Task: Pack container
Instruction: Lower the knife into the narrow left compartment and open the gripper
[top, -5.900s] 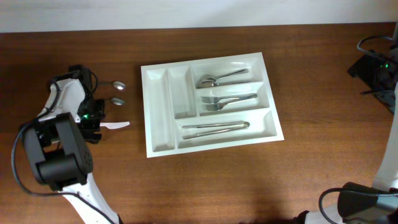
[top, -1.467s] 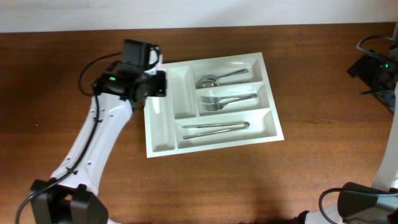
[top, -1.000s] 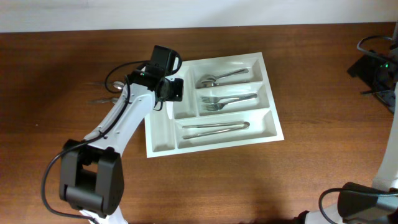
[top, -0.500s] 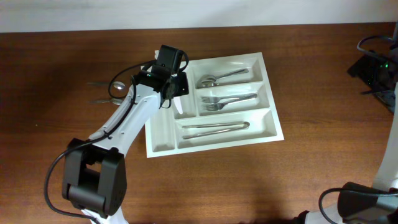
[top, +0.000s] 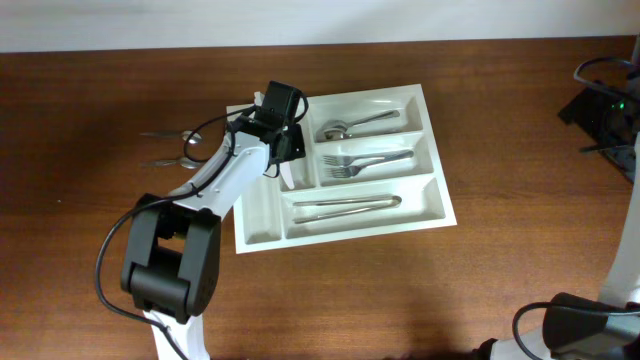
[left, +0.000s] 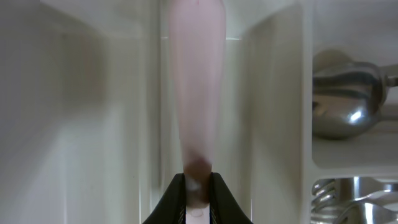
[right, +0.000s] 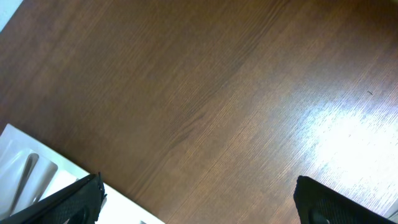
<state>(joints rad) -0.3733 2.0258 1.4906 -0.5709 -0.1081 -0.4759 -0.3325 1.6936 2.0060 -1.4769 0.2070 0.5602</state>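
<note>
The container (top: 252, 205) is a large white cutlery tray lying mid-table. My left gripper (top: 285, 150) hovers over its second narrow compartment, shut on a pale plastic utensil (top: 290, 177). In the left wrist view that utensil (left: 194, 93) juts forward from my left gripper (left: 198, 193), lined up along the narrow compartment between the container's walls (left: 280, 93). My right gripper (right: 205, 205) is open above bare wood, and only a corner of the container (right: 25, 168) shows there.
The long compartments hold metal spoons (top: 350, 125), forks (top: 365, 160) and tongs (top: 345, 206). Two spoons (top: 165, 135) (top: 165, 160) lie on the table left of the tray. Black equipment (top: 600, 110) sits at the right edge.
My left arm has carried the plastic utensil from the table on the left rightward over the tray, ending above the second narrow compartment. The right gripper has stayed open.
</note>
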